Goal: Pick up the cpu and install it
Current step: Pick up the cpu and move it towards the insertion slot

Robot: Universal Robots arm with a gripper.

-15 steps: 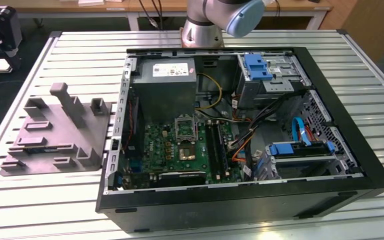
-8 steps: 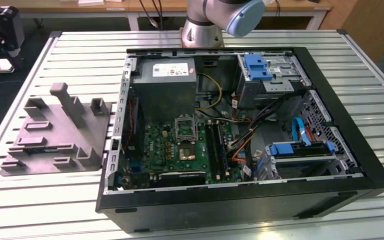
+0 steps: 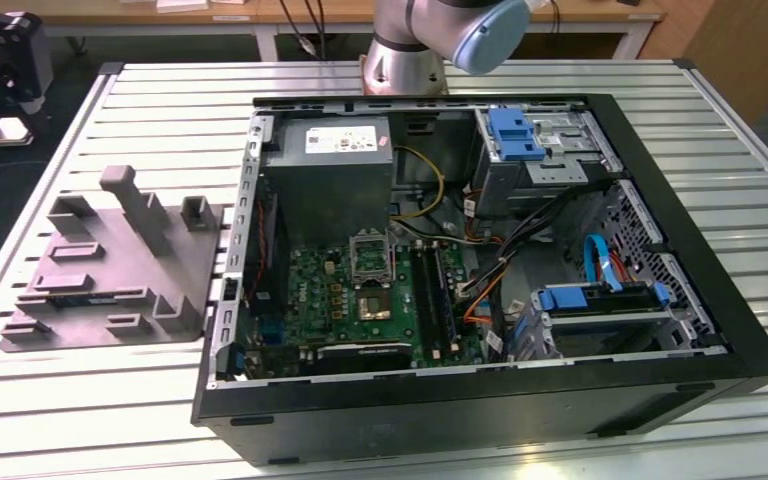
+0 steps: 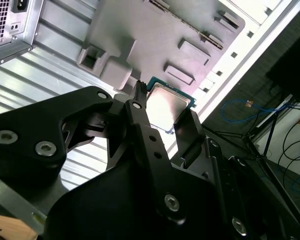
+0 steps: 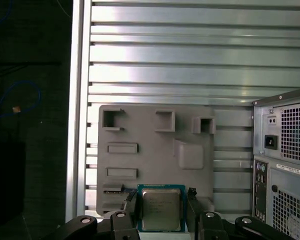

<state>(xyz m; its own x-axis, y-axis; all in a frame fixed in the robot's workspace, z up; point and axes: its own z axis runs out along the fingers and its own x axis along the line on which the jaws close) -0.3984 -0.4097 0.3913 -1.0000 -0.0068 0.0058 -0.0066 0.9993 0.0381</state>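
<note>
While the cpu (image 5: 160, 210) is pinched between the two black fingers (image 5: 191, 197) of the tool (image 5: 160, 199), one finger is pressed against each of two opposite edges and the chip is seated squarely in the gap. In both wrist views its pale metal top is turned toward the camera, framed by a thin green rim. No long axis can be made out, since the chip is almost square; in the first wrist view its edges are seen to run parallel to those of the grey plastic fixture (image 5: 155, 150) behind it. The chip is seen in front of that fixture's near edge. At the exterior view's left, the fixture is seen lying on the slatted table (image 3: 117, 400), beside the open computer case (image 3: 491, 400), inside which the socket (image 3: 371, 255) is exposed.
</note>
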